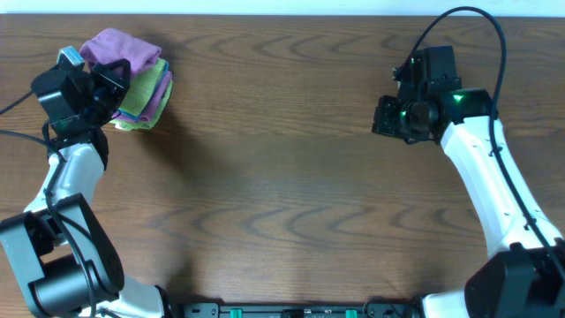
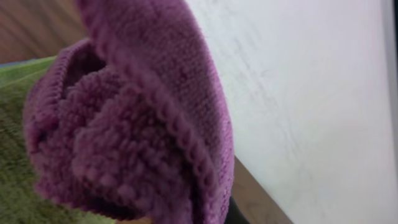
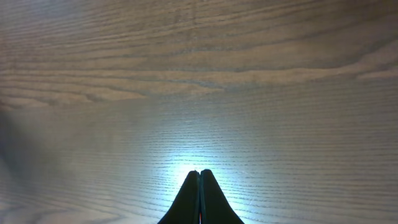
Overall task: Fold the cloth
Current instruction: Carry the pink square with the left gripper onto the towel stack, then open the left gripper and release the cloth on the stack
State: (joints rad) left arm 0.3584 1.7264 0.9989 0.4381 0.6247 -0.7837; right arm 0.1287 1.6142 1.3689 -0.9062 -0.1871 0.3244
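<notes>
Purple cloth (image 2: 137, 124) is crowding the left wrist camera, bunched into a loose roll and lying over a green cloth (image 2: 15, 137). From overhead it is sitting on top of a small pile of cloths (image 1: 150, 97) at the far left corner of the table (image 1: 282, 177). The left gripper (image 1: 111, 79) is up above that pile. Its fingers are hiding behind fabric, so I cannot tell whether they are pinching the cloth or released. The right gripper (image 3: 199, 177) is hovering over bare wood toward the far right corner, fingers pressed together on nothing. By my judgement the purple cloth is looking bundled rather than flat, so the fold is either finishing or needing tidying. No container is showing in any view.
</notes>
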